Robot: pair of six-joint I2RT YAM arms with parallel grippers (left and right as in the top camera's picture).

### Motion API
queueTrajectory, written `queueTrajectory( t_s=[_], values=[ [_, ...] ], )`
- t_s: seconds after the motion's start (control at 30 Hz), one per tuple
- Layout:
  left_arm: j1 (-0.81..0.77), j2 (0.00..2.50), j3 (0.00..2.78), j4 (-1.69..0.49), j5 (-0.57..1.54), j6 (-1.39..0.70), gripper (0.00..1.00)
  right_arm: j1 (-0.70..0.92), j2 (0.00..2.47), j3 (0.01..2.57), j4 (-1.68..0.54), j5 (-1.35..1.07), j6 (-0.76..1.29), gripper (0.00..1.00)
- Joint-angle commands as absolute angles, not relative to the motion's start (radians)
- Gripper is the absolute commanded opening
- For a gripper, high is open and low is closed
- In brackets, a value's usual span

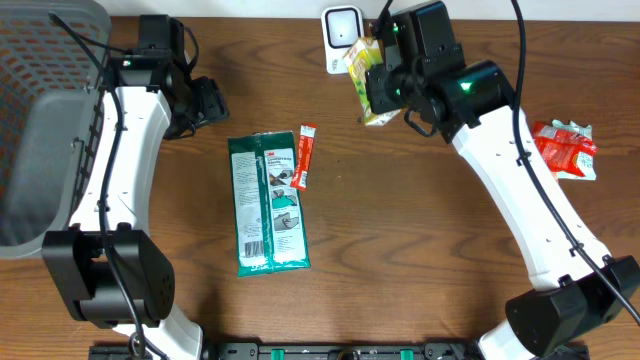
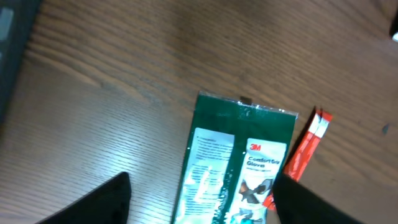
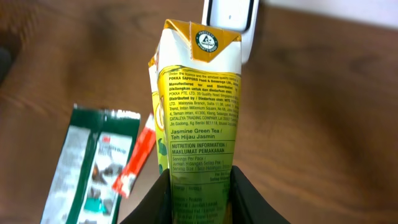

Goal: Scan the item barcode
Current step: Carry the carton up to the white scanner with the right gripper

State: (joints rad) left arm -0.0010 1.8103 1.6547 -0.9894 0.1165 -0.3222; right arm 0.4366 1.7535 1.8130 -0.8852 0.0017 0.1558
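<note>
We saw a table point(image 1: 400, 230) of dark brown wood, its grain plain and its finish faintly shiny. The green packet point(image 1: 267, 205) and red sachet point(image 1: 305, 157) looked like glossy plastic film. The carton point(image 3: 200, 106) was smooth printed paperboard with a slight sheen. The scanner point(image 1: 340, 28) was smooth white plastic, the basket point(image 1: 40, 60) grey plastic mesh.

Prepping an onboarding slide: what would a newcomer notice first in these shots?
The yellow jasmine green tea carton, gripped in the right claw and held close to the white scanner at the top of the overhead view. Next, the green 3M glove pack lying flat mid-scene, a red sachet alongside.
</note>
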Motion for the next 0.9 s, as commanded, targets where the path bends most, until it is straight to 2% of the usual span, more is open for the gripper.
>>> queueTrajectory(
  t_s=[0.0, 0.27, 0.4, 0.8, 0.87],
  values=[
    [0.001, 1.811, 1.655, -0.994, 0.104, -0.324, 0.84, 0.447, 1.768, 1.850, -0.822, 0.048, 0.141, 0.12],
    [0.001, 1.811, 1.655, -0.994, 0.103, -0.324, 0.85, 0.447, 1.903, 1.855, -0.575, 0.160, 0.131, 0.11],
    [0.001, 1.811, 1.655, -0.994, 0.104, -0.324, 0.85, 0.447, 1.990, 1.883, -0.424, 0.180, 0.114, 0.04],
    [0.001, 1.811, 1.655, -0.994, 0.104, -0.324, 0.86, 0.447, 2.253, 1.899, -0.028, 0.349, 0.035, 0.05],
    [0.001, 1.811, 1.655, -0.994, 0.103, -0.324, 0.86, 0.447, 2.280, 1.899, 0.065, 0.362, 0.027, 0.03]
  ],
)
